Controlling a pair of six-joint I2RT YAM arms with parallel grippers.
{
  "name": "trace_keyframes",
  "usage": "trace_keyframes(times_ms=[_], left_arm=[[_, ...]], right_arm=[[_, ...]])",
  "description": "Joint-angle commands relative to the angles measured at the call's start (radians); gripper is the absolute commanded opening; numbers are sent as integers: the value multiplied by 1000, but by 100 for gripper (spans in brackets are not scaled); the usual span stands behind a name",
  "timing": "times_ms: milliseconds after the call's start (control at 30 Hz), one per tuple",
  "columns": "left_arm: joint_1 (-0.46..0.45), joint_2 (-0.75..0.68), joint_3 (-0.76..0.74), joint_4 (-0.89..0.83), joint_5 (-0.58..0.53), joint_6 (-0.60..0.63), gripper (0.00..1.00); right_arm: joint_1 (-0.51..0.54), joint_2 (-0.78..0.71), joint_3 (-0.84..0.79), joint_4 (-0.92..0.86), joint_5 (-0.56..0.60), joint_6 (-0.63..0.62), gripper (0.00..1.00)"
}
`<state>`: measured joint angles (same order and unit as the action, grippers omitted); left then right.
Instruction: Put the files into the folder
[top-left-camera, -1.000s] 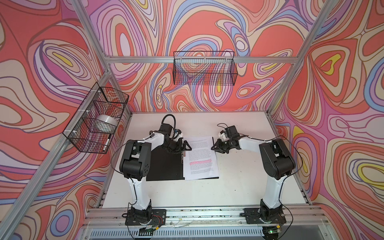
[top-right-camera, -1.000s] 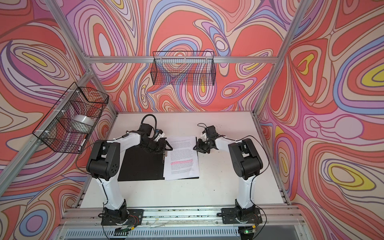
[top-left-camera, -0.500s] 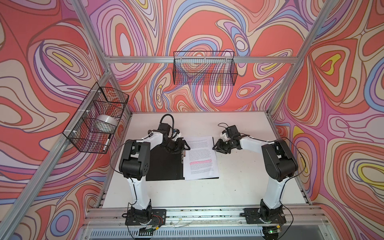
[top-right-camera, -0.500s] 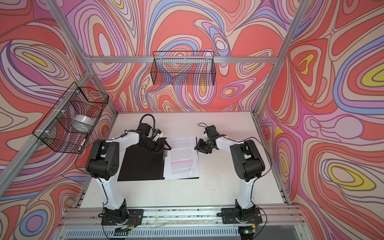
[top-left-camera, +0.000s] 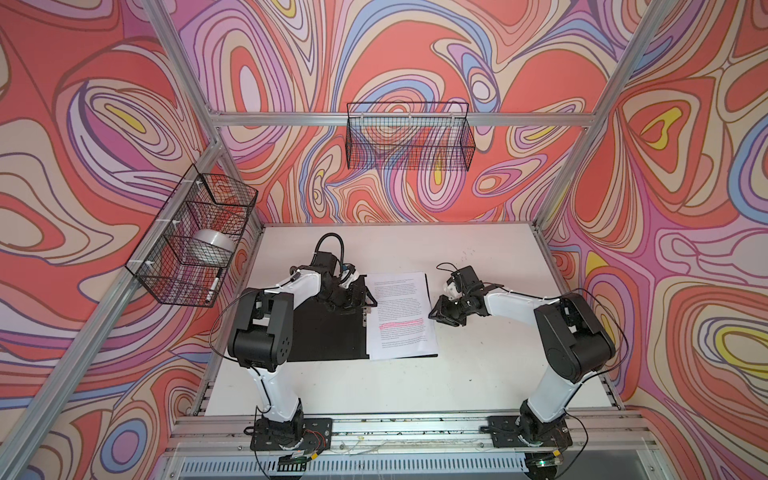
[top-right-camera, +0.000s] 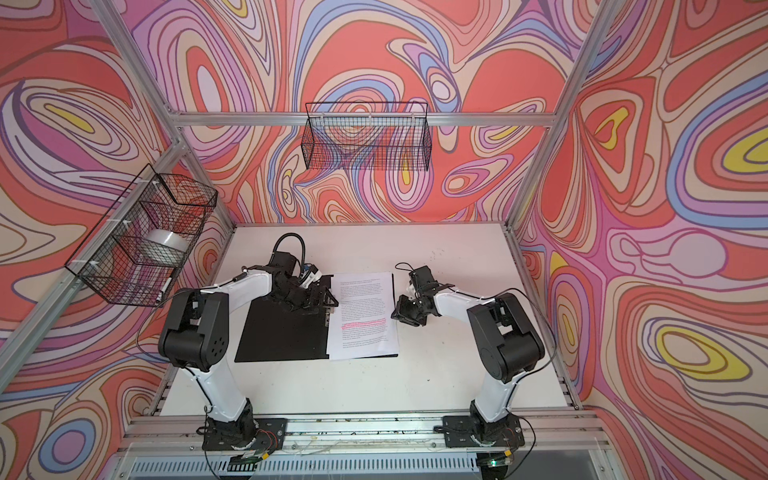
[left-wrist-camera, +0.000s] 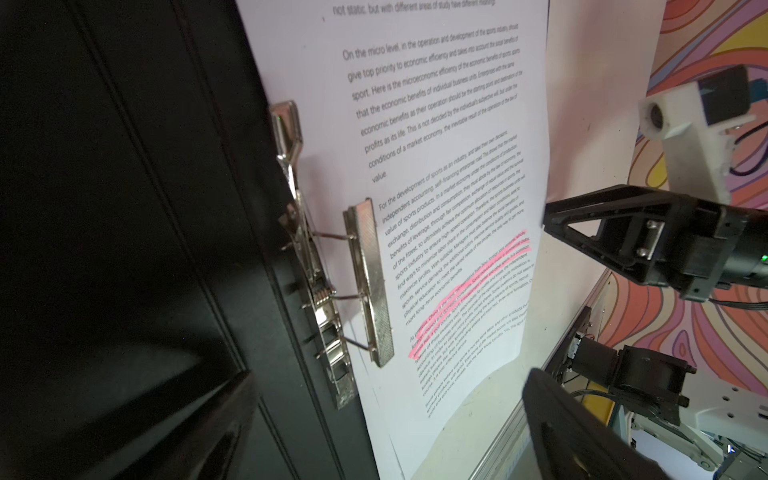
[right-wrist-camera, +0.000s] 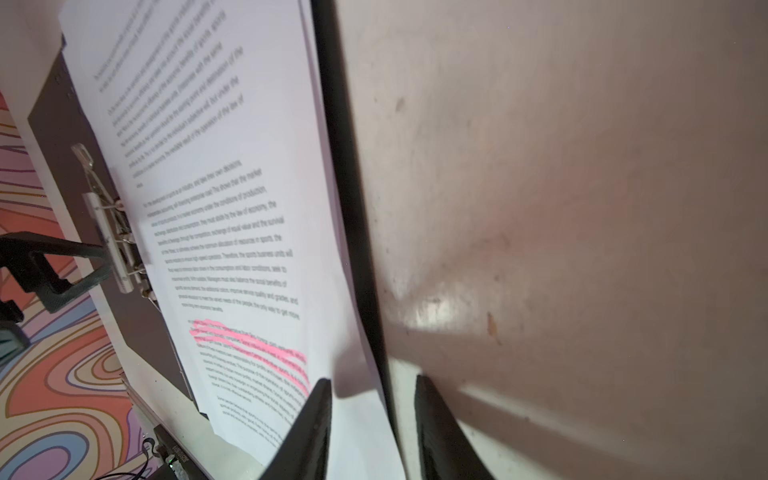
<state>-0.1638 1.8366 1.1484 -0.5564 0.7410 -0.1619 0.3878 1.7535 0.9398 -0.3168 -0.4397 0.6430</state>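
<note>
1. On the scuffed white counter (top-left-camera: 478, 374) the folder (top-left-camera: 328, 332) lies open, matte black inside up.
2. Files (top-left-camera: 399, 316): thin white sheets, dense print, pink highlight, flat on the half nearer the right arm, unmoved.
3. Right pincer (right-wrist-camera: 372, 386) has just eased apart, straddling their outer edge, gripping nothing; sheets look delivered.
4. Left pincer (top-left-camera: 359, 296) gapes wide over the shiny ribbed metal clip (left-wrist-camera: 370, 282); clamping likely follows.

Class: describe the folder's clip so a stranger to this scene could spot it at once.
On the white table lies an open black folder, printed sheets on its right half. Along its middle fold sits the clip: the only shiny silver metal there, a narrow bar on wire arms at the sheets' edge.
</note>
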Motion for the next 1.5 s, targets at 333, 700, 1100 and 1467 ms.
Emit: trace_keyframes(times_ms=[333, 700, 1100, 1467], left_arm=[[-3, 45, -30, 25, 76, -11, 100], [-11, 47, -42, 45, 91, -27, 100], [-20, 40, -37, 50, 92, -39, 100], [-4, -55, -7, -122, -22, -9, 100]], right_arm=[[82, -38, -47, 33, 38, 63, 33], [123, -49, 14, -84, 110, 62, 23], [143, -40, 14, -102, 104, 66, 20], [144, -140, 83, -221, 242, 37, 27]])
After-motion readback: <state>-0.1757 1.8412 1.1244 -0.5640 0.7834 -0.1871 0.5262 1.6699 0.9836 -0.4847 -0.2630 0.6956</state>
